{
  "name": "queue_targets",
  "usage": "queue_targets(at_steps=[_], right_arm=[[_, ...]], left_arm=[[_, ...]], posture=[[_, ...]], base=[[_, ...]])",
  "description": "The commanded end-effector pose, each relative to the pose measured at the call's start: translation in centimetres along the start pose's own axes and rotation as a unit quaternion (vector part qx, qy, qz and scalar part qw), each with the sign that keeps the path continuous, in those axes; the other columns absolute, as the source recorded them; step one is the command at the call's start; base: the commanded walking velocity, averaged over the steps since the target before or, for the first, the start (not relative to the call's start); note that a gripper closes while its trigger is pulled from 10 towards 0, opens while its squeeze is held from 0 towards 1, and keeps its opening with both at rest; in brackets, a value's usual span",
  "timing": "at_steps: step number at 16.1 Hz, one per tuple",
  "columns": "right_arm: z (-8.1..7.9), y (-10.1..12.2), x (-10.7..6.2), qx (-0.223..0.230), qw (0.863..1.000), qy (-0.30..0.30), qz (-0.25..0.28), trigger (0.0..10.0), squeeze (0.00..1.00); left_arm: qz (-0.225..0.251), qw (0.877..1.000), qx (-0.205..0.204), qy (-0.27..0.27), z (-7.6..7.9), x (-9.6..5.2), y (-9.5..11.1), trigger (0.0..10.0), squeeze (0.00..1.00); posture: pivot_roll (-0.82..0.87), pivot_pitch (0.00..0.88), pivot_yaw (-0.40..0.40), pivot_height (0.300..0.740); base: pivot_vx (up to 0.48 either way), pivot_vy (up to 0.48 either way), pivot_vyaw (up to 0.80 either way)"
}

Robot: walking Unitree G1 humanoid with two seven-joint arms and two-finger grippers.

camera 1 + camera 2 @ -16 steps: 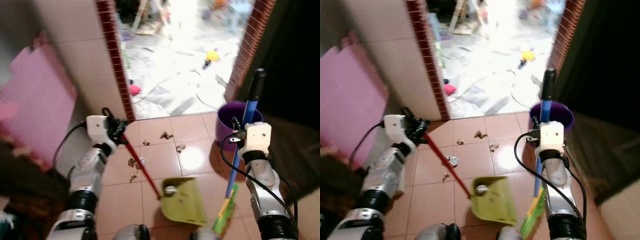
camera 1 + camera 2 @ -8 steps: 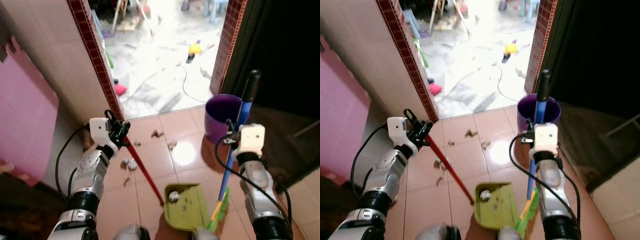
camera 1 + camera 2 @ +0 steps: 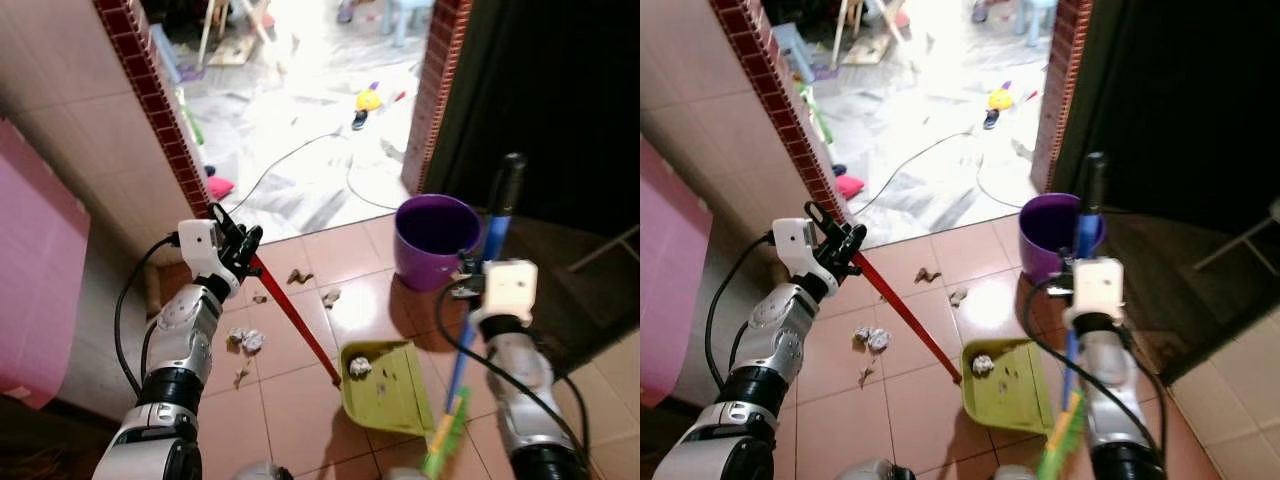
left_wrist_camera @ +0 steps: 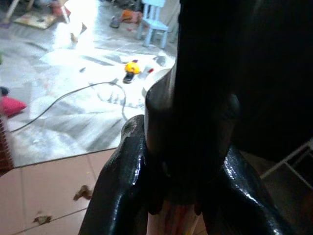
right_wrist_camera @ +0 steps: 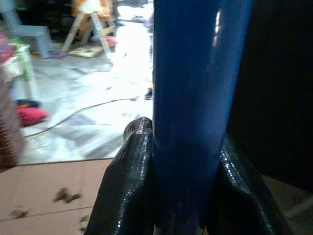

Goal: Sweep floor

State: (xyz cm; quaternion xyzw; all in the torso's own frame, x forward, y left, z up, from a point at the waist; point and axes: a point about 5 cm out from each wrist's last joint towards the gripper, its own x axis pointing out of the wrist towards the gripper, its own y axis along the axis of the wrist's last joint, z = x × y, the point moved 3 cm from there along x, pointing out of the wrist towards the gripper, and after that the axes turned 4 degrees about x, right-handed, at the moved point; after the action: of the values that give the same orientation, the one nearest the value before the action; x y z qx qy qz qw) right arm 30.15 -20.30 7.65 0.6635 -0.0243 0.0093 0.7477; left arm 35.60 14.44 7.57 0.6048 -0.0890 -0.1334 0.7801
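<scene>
We stand on a tiled floor (image 3: 300, 400) by a brick-edged doorway, with a purple bucket (image 3: 433, 240) just ahead to our right and a green dustpan (image 3: 385, 388) lying flat before our feet, a crumpled scrap in it. Our right hand (image 5: 176, 196) is clamped on the blue broom handle (image 3: 478, 300), whose green head (image 3: 445, 445) rests beside the dustpan, and our left hand (image 3: 240, 250) is clamped on the dustpan's red handle (image 3: 295, 320), which slants down to the pan. Small scraps of litter (image 3: 245, 342) lie scattered on the tiles between our left arm and the bucket.
</scene>
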Motion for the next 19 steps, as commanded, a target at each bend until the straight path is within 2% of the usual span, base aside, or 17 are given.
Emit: queue_targets(at_steps=[1,6,10,14,17,19], right_arm=[[-0.4,0.7,0.2,0.003,1.000,0.009,0.016,10.0,0.00],[-0.7,0.2,-0.5,0.015,1.000,0.000,0.006,10.0,0.00],[-1.0,-0.1,-0.7,0.026,1.000,-0.001,0.002,10.0,0.00],[-1.5,0.0,-0.9,0.038,0.999,0.001,0.003,10.0,0.00],[-1.8,0.0,-0.8,0.043,0.999,0.006,0.003,10.0,0.00],[-2.3,0.3,-0.4,0.044,0.999,0.022,0.006,10.0,0.00]], left_arm=[[0.021,1.000,0.004,0.007,-0.7,0.1,1.2,10.0,0.00],[0.005,1.000,-0.001,0.015,-0.6,-0.9,-0.5,10.0,0.00],[0.006,1.000,-0.008,0.027,-0.4,-1.3,-1.2,10.0,0.00],[0.010,0.999,-0.004,0.038,-0.7,-1.9,-1.2,10.0,0.00],[0.012,0.999,0.002,0.045,-1.2,-2.1,-1.0,10.0,0.00],[0.019,0.999,0.003,0.051,-1.4,-2.1,-0.5,10.0,0.00]], posture=[[-0.16,0.000,0.094,0.740],[-0.16,0.000,0.098,0.740],[-0.16,0.000,0.097,0.740],[-0.16,0.000,0.102,0.740],[-0.15,0.000,0.100,0.740],[-0.15,0.000,0.089,0.740]], base=[[0.307,0.000,0.00],[0.310,0.000,0.00],[0.330,0.000,-0.48],[0.337,0.000,-0.48],[0.359,0.000,0.00],[0.313,0.364,0.00]])
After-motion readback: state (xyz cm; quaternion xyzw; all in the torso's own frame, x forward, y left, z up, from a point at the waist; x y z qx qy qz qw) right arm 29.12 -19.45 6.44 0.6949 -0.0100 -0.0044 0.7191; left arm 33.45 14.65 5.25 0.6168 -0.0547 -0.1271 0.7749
